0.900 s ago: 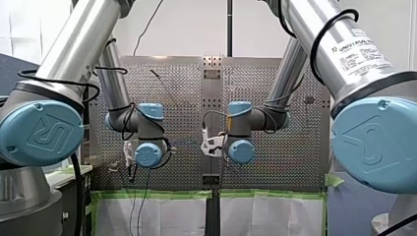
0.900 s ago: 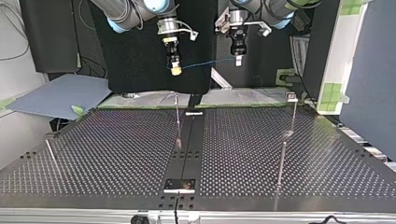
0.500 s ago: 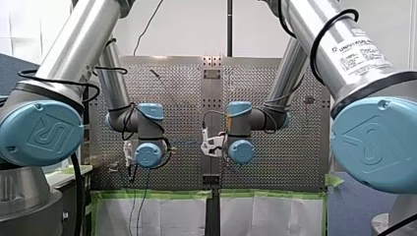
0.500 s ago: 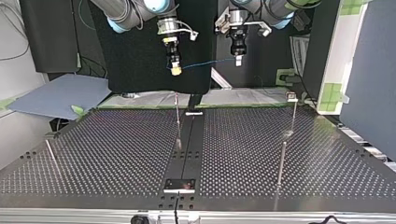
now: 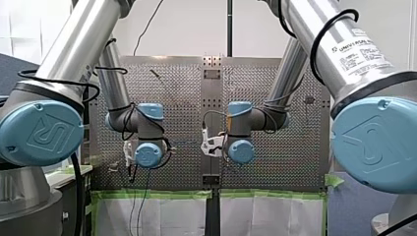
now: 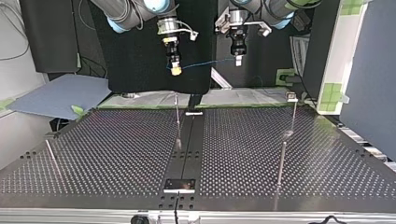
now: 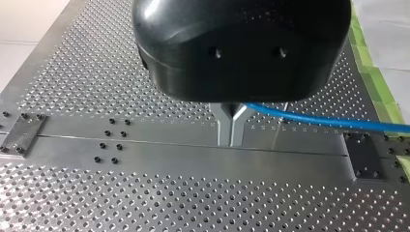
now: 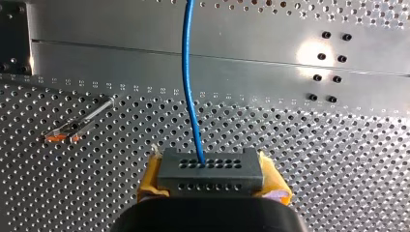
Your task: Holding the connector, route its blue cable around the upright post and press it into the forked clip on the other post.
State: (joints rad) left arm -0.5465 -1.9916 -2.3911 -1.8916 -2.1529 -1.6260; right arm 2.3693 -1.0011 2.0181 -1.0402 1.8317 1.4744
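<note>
My right gripper (image 8: 211, 180) is clamping its yellow pads (image 8: 151, 178) on the ends of a dark grey rectangular connector (image 8: 211, 169) in the right wrist view. A thin blue cable (image 8: 188, 82) is running from the connector's holed face straight ahead over the silver perforated metal table (image 8: 314, 159). A slim metal rod (image 8: 82, 123) is showing beside the cable.

In the left wrist view my left gripper (image 7: 231, 137) is pressing its metal fingers (image 7: 223, 123) together at the tips, with the cable coming out sideways from between them near the black body.

In the top view both grippers are hanging above the table's far edge. The cable is stretching between them, well apart from the upright central post (image 6: 177, 119) and the clip-topped post (image 6: 292, 98).

In the front view the blue-capped wrist joints (image 5: 148, 155) are hiding both sets of fingers.
</note>
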